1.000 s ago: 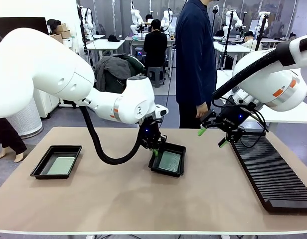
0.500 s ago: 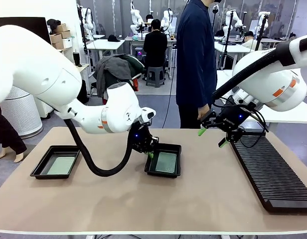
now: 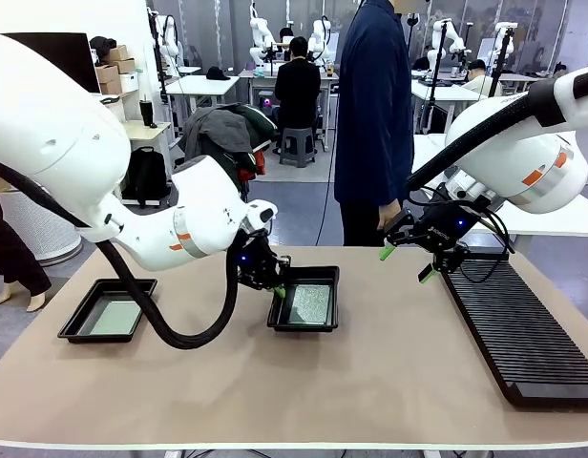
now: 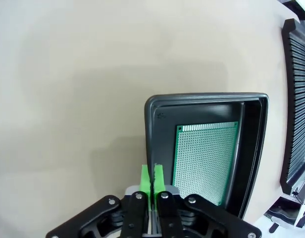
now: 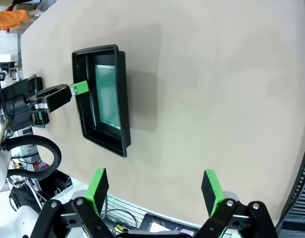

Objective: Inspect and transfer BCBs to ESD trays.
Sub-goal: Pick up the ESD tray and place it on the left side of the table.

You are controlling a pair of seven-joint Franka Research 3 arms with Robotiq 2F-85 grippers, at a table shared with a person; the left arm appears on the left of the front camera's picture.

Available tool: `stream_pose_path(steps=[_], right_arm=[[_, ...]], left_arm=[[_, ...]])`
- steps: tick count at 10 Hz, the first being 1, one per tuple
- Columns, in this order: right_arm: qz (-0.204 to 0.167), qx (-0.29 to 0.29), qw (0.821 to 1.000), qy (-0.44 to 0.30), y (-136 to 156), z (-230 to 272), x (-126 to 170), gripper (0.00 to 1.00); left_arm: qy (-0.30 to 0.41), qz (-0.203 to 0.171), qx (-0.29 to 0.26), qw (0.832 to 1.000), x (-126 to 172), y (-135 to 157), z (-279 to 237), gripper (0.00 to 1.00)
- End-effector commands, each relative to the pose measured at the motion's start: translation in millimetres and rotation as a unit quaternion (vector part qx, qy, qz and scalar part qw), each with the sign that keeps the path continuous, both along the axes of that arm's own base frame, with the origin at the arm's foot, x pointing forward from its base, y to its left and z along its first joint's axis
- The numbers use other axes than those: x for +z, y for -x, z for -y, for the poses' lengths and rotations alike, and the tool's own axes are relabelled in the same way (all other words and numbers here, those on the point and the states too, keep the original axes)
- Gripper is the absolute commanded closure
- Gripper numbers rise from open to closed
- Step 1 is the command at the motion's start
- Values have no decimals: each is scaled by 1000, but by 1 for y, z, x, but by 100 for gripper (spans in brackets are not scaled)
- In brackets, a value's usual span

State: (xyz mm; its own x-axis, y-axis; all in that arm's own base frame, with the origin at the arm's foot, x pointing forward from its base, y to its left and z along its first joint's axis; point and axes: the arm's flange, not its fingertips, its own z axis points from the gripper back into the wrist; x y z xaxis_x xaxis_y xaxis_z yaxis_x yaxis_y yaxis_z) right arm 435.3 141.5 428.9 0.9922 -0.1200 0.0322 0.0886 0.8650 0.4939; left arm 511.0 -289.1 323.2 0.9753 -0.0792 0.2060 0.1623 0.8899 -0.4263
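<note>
Beige tabletop (image 3: pixel 304 391): the left hand (image 3: pixel 276 286), clamped on the middle tray's (image 3: pixel 304 322) rim, seems to be dragging it, PCB (image 3: pixel 310 303) inside, toward the left-edge tray (image 3: pixel 79 322); right hand (image 3: pixel 406 260) gapes empty. Next: release.

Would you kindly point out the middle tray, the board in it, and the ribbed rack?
Middle tray (image 3: pixel 331 301): front view, right rim.
Board (image 4: pixel 204 161): left wrist view, centre of its face.
Ribbed rack (image 3: pixel 523 334): front view, middle of slotted top.
</note>
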Motion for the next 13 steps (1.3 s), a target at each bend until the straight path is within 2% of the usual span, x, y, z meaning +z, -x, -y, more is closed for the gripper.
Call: stream_pose_path(steps=[1,13], right_arm=[[-4,-6,1000,9,-2,-1,0,0],[-4,-6,1000,9,-2,-1,0,0]], left_arm=[[15,2,-3,1000,8,14,-28,97],[-49,-22,42,998,24,42,-184,97]])
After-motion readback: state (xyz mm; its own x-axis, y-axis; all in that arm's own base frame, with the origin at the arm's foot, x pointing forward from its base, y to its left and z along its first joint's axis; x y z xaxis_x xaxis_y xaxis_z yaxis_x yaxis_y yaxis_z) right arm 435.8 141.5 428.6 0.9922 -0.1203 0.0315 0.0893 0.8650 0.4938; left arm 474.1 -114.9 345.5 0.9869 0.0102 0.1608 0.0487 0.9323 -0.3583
